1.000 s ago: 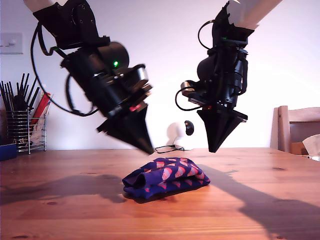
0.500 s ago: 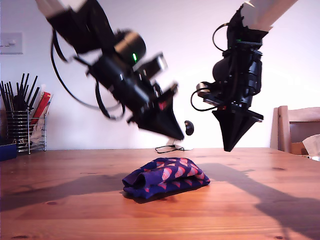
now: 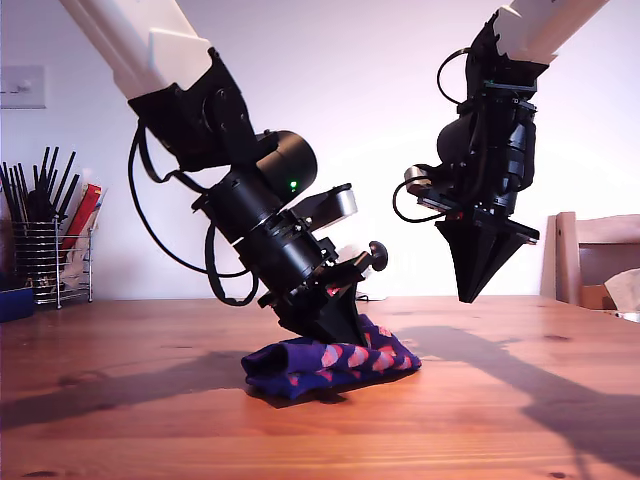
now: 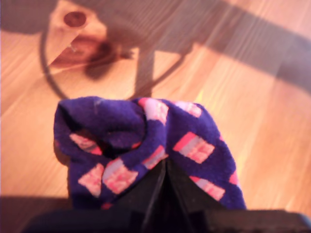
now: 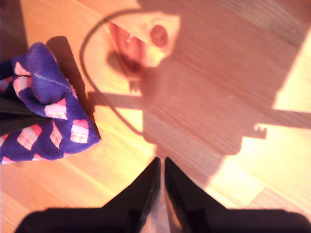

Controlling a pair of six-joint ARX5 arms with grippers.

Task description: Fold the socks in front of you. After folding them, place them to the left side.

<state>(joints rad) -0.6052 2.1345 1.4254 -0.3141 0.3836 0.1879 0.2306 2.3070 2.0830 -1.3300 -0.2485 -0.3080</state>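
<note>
In the middle of the wooden table (image 3: 520, 420), lower centre of the exterior view, lies the socks (image 3: 330, 362): one folded navy-purple bundle with pink-red squares, flat on the boards.

My first gripper (image 3: 345, 332): black, tilted, its tip pressed into the top of the bundle at centre frame. In the first wrist view its jaws meet in a narrow seam against the knit (image 4: 146, 145); whether fabric is pinched between them cannot be told.

My second gripper (image 3: 472, 292): black, hanging point-down in the upper right of the exterior view, clear of the table and apart from the socks. Its jaws are drawn together with only a thin slit between, holding nothing (image 5: 161, 179).

Wire utensil holder (image 3: 45, 262): far left of the exterior view, at the table's back edge, containing dark upright sticks and a red item; their kind cannot be made out.

Wooden chair (image 3: 590, 255): far right edge.

White wall (image 3: 380, 90): behind all, with a light switch plate (image 3: 22, 87) at upper left.
</note>
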